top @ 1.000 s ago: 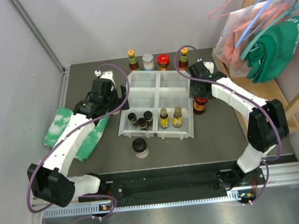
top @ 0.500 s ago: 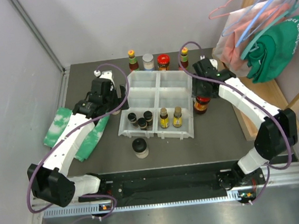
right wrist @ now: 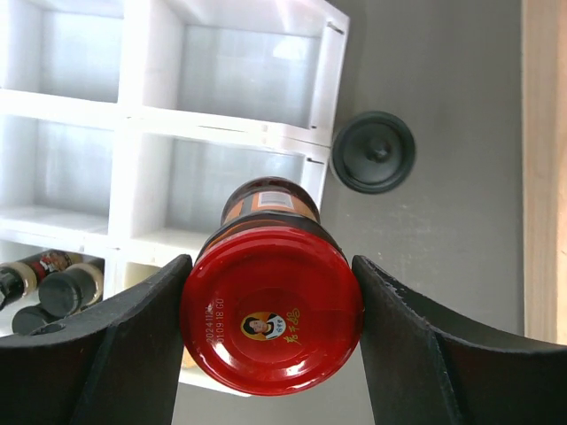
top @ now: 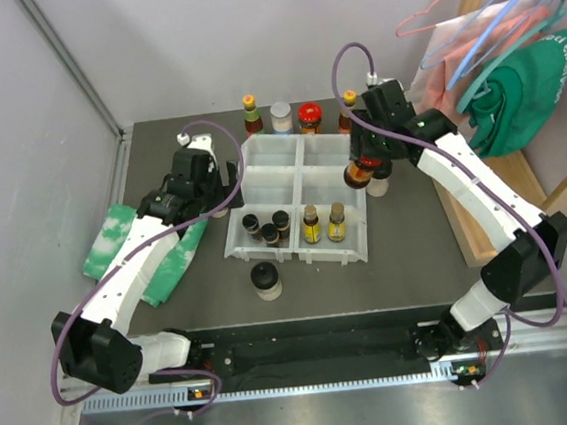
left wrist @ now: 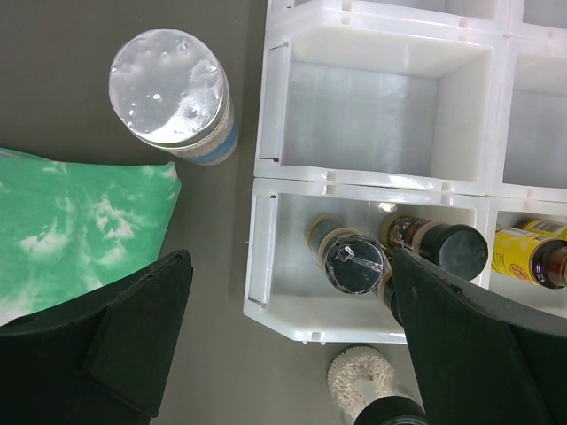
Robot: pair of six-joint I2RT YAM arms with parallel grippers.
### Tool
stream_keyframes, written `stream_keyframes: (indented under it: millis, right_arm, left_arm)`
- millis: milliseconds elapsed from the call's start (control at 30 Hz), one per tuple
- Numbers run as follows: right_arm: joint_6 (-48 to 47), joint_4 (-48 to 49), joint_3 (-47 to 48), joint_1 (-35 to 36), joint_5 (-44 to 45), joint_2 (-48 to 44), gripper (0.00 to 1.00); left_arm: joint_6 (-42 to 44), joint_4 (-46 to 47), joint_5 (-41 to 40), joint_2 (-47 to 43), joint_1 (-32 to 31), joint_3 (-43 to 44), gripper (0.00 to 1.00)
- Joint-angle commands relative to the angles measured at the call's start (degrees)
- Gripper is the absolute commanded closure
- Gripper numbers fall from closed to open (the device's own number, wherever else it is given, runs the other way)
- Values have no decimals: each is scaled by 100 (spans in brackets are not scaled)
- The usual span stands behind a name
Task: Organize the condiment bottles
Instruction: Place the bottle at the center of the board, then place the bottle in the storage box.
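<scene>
The clearest change was on the right: the red-lidded jar (top: 359, 174), which half a second earlier had stood on the table (top: 417, 245) just beside the right wall of the white tray (top: 301, 161), was now off the surface and carried up and inward. The right gripper (top: 366, 156) was clamped around it, and in the wrist view its two fingers pressed the sides of the jar's lid, with the jar hanging over the right-hand column of the tray, about above the middle, unfilled compartment. A black-capped jar (right wrist: 373, 151) was left standing on the table next to that tray wall. The left gripper (left wrist: 291, 266) had not shifted over the same second; it hovered with its fingers spread and nothing between them beside the tray's left edge. In the near-left compartment stood three dark spice jars (left wrist: 354, 264), with a pale-lidded jar (left wrist: 168, 84) on the table outside the tray beside the green-white cloth (left wrist: 71, 212). Two yellow-labelled bottles (top: 324, 224) stood in the near-right compartment. So the pick looked complete and the placing step had begun; several bottles along the back edge (top: 281, 115) and one in front of the tray (top: 266, 279) were not yet sorted.
</scene>
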Motion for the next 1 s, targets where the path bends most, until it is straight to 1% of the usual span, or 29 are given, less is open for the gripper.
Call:
stream_keyframes:
  millis: [0, 233, 467, 733, 867, 967]
  right_arm:
    - [-96, 424, 538, 145, -171, 326, 100]
    - [-158, 354, 732, 259, -136, 915, 100]
    - [-184, 424, 828, 330, -75, 1486, 100]
    - [-201, 609, 872, 330, -39, 1926, 100]
    - [-149, 592, 864, 339, 13, 2067, 100]
    - [-149, 444, 907, 330, 66, 2137, 94]
  left_arm:
    - [46, 294, -52, -180, 31, -23, 1]
    - [47, 259, -60, -180, 49, -5, 1]
    - [64, -92, -192, -303, 40, 135, 1]
    - [47, -49, -272, -979, 49, -277, 1]
    - [55, 30, -254, -1164, 40, -435, 1]
    - [29, 284, -114, -1314, 49, -664, 1]
